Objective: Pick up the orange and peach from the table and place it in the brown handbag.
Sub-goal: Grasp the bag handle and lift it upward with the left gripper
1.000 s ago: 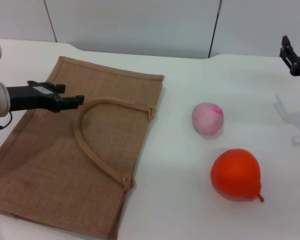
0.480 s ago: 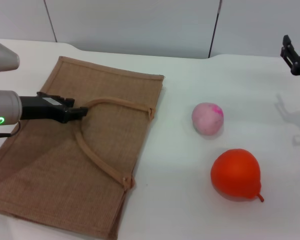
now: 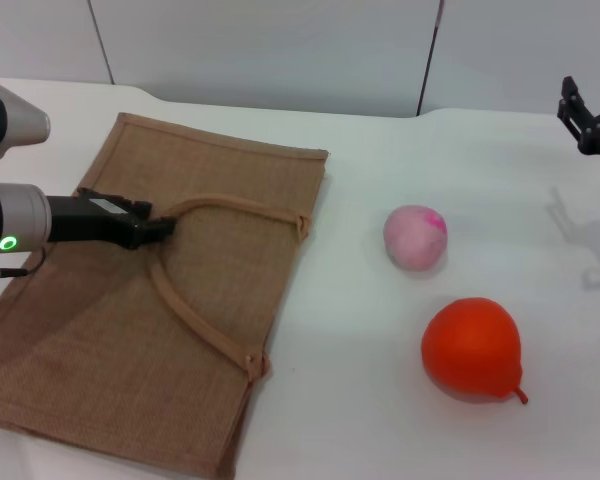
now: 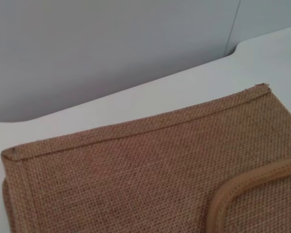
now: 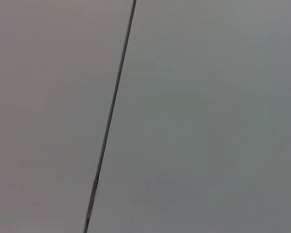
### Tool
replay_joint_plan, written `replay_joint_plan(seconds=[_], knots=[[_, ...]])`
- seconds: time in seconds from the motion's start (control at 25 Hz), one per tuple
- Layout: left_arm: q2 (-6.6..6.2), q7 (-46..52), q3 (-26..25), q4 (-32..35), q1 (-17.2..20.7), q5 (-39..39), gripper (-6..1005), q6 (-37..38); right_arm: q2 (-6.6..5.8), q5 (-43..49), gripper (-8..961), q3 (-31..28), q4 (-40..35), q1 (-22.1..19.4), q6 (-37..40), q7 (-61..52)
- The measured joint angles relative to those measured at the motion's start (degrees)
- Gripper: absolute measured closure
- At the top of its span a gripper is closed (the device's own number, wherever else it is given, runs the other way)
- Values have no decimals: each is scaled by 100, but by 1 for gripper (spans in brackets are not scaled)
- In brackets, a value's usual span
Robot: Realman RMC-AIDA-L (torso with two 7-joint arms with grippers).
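Handbag first: the large tan-brown woven jute tote (image 3: 150,320) lies flat on the left part of the plain white table (image 3: 380,430), and the left gripper (image 3: 160,227) is low over its upper half. That black gripper reaches in from the left edge of the head view, its tip right at the curved top of 1 of the bag's looped handles (image 3: 195,290). Its fingers are partly open and closing, and whether the tip actually touches the handle cannot be told. The left wrist view shows only the weave of the bag (image 4: 136,184), its stitched top hem, a bend of the handle (image 4: 242,189) and the white table edge with the grey wall beyond.

Outward from there, the visible handle arcs across the bag's face from its right edge near the top down to the same edge near the lower corner. To the right of the bag, well apart from it, the small pale pink matte peach (image 3: 415,237) with a magenta blotch sits on the bare table. The glossy orange-red orange (image 3: 472,349), larger and with a small stem nub at its lower right, rests nearer the camera, close to the peach but not touching it.

The right gripper (image 3: 586,122) hangs raised at the far right edge, away from both fruits; its fingers are open. The right wrist view shows only a grey wall (image 5: 208,116) with a dark seam.
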State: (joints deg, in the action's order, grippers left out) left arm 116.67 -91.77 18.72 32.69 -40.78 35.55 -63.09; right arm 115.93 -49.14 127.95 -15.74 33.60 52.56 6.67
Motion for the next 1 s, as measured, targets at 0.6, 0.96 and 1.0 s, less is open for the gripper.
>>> replay_joint_plan(seconds=[0.6, 0.96, 1.0], knots=[[-5, 2, 0, 18, -89, 38, 821, -1, 0, -31, 189, 2, 0, 45, 0, -4], [6, -32, -2, 365, -197, 200, 860, -477, 4, 3, 189, 43, -1, 41, 0, 27], [6, -30, -3, 515, -197, 302, 863, -670, 8, 6, 189, 47, -14, 30, 0, 33]])
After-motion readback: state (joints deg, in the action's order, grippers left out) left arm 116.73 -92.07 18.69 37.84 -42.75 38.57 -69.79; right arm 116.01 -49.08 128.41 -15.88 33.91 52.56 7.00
